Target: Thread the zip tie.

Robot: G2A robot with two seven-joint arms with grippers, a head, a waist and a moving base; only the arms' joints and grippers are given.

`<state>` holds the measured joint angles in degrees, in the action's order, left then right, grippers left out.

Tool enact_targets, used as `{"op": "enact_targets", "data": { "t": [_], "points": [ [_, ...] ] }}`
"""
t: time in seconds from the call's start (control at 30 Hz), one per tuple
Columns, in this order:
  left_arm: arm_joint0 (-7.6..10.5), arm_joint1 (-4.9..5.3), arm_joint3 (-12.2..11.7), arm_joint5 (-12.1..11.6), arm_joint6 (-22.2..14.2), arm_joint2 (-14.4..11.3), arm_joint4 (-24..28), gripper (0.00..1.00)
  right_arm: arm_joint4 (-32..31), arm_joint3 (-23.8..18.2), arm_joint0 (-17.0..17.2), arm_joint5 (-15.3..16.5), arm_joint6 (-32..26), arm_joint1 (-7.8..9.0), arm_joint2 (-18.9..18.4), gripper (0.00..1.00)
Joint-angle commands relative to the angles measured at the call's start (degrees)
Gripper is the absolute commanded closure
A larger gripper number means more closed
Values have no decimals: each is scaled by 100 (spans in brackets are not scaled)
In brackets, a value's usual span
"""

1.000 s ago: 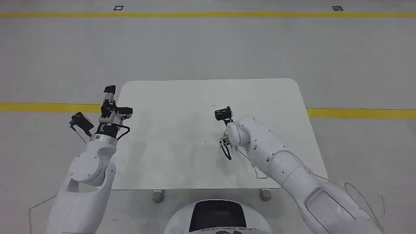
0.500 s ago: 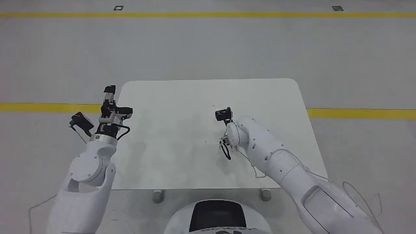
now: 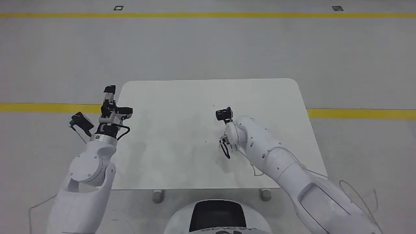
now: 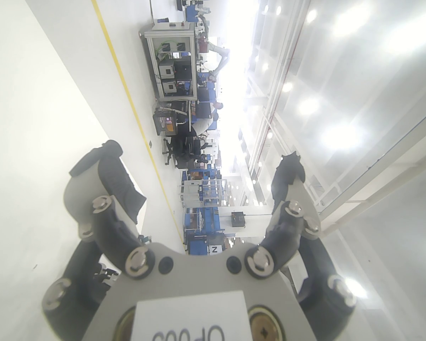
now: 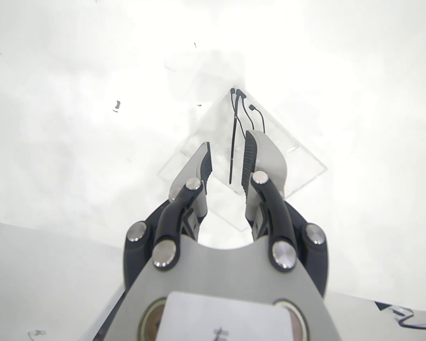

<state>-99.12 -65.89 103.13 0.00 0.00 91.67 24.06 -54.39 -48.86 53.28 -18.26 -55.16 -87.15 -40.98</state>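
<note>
Black zip ties (image 5: 233, 133) lie on a clear square plate (image 5: 298, 164) on the white table (image 3: 195, 104). One tie is straight; a second tie (image 5: 258, 117) beside it curves. My right gripper (image 5: 228, 140) hangs open just above the plate, its two fingers on either side of the straight tie, with nothing gripped. From above, the right gripper (image 3: 225, 147) is near the table's middle, slightly toward the front. My left gripper (image 3: 114, 107) sits at the table's left edge, open and empty, and faces out into the room (image 4: 198, 154).
The table's far half and right side are bare white surface. A few small dark specks (image 5: 116, 106) mark the tabletop near the plate. Grey floor with yellow lines (image 3: 208, 15) surrounds the table.
The right arm has shifted only very slightly over the plate. The left arm has not moved.
</note>
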Motion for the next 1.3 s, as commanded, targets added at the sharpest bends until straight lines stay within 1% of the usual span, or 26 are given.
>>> {"op": "enact_targets", "data": {
  "t": [0.0,0.17,0.33,0.5,0.83,0.93,1.27],
  "points": [
    [0,0,0,0,0,0,0,0,6,58,-11,14,89,-23,7,78],
    [0,0,0,0,0,0,0,0,2,176,-26,20,230,-75,27,78],
    [0,0,0,0,0,0,0,0,-6,305,-60,-4,261,-135,61,80],
    [0,0,0,0,0,0,0,0,8,435,-97,0,300,-192,83,85],
    [0,0,0,0,0,0,0,0,34,699,-166,37,361,-301,114,84],
    [0,0,0,0,0,0,0,0,27,761,-186,26,383,-328,118,85],
    [0,0,0,0,0,0,0,0,-10,953,-232,-1,439,-407,119,84]
  ]
}}
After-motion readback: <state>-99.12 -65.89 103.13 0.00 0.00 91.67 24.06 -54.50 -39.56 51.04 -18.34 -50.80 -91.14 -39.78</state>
